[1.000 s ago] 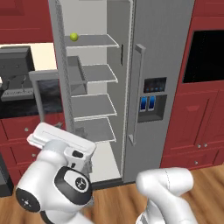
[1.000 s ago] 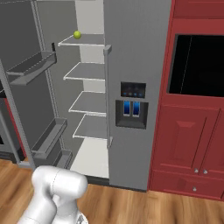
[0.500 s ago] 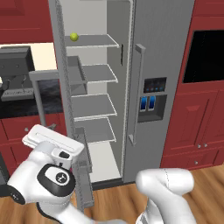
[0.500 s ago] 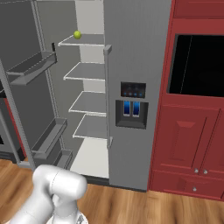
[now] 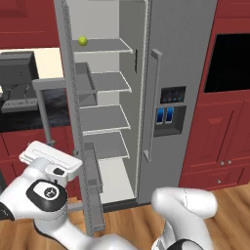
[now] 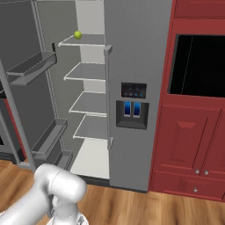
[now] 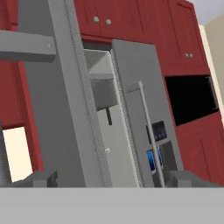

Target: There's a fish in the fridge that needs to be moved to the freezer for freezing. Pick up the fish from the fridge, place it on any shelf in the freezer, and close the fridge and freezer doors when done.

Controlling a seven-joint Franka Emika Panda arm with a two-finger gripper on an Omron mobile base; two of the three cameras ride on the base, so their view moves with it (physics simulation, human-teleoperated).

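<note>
Green ball (image 5: pixel 82 41) on top fridge (image 5: pixel 105 122) shelf

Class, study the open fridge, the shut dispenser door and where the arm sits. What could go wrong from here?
1. The fridge door stands wide open beside the arm; a swing could knock its shelves.
2. The freezer door is shut, so nothing can go in until its handle is pulled.
3. Only a green ball shows on the fridge shelves; the robot might grab it by mistake.
</note>
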